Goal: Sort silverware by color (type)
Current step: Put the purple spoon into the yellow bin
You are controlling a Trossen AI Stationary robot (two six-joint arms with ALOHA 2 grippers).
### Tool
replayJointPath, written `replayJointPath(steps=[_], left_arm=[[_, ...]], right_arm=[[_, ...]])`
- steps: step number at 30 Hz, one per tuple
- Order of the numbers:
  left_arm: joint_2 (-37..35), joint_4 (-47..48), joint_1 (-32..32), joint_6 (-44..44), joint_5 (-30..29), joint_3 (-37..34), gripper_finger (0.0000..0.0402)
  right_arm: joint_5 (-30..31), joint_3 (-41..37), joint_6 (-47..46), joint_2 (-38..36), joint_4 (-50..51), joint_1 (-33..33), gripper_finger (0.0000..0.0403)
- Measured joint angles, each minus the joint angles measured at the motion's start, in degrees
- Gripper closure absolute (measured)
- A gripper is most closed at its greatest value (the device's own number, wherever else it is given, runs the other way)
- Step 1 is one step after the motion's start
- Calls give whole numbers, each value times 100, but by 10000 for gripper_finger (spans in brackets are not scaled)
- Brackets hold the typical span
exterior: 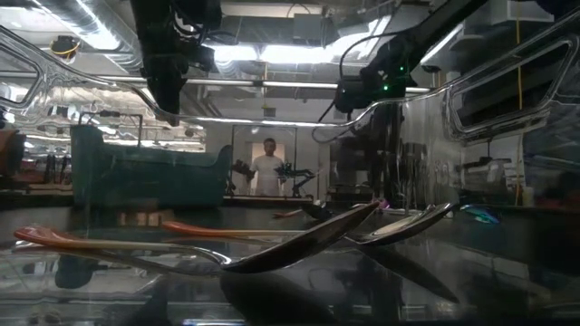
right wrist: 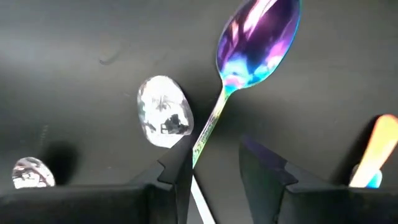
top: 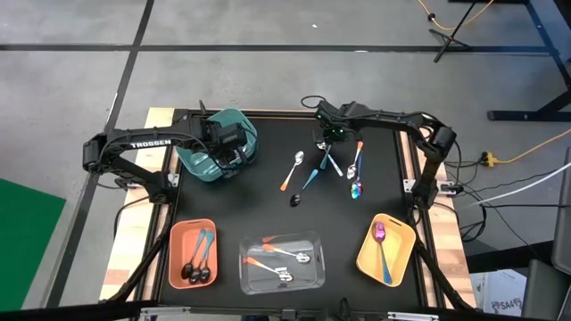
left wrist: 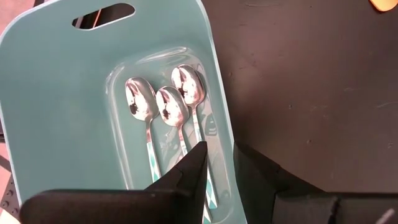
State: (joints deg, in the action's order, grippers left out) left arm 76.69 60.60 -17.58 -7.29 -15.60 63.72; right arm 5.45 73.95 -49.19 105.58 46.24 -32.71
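Note:
Several loose spoons (top: 308, 178) lie on the black mat at mid-table. My right gripper (top: 328, 143) hangs open just above them, pointing down. In the right wrist view, the thin handle (right wrist: 208, 134) of a purple-bowled spoon (right wrist: 258, 31) runs in between my right gripper's (right wrist: 214, 158) fingers, and a silver spoon bowl (right wrist: 165, 118) lies beside it. My left gripper (top: 227, 152) waits over the teal bin (top: 201, 160). It is slightly open (left wrist: 219, 155) with nothing in it. Three silver-bowled spoons (left wrist: 165, 102) lie flat in that bin.
Along the near edge stand a salmon bin (top: 178, 234) with dark spoons, a clear bin (top: 254, 276) with orange-handled spoons and a yellow bin (top: 400, 259) with a purple spoon. An orange-handled spoon (right wrist: 376, 146) lies close beside the right gripper. Beyond the table a person (exterior: 267, 167) stands.

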Motion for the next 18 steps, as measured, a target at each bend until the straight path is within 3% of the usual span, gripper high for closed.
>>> replayJointPath(steps=[18], left_arm=[[0,-39,0,0,0,0,329]], right_arm=[[-56,0,-34,505,-190,2,285]])
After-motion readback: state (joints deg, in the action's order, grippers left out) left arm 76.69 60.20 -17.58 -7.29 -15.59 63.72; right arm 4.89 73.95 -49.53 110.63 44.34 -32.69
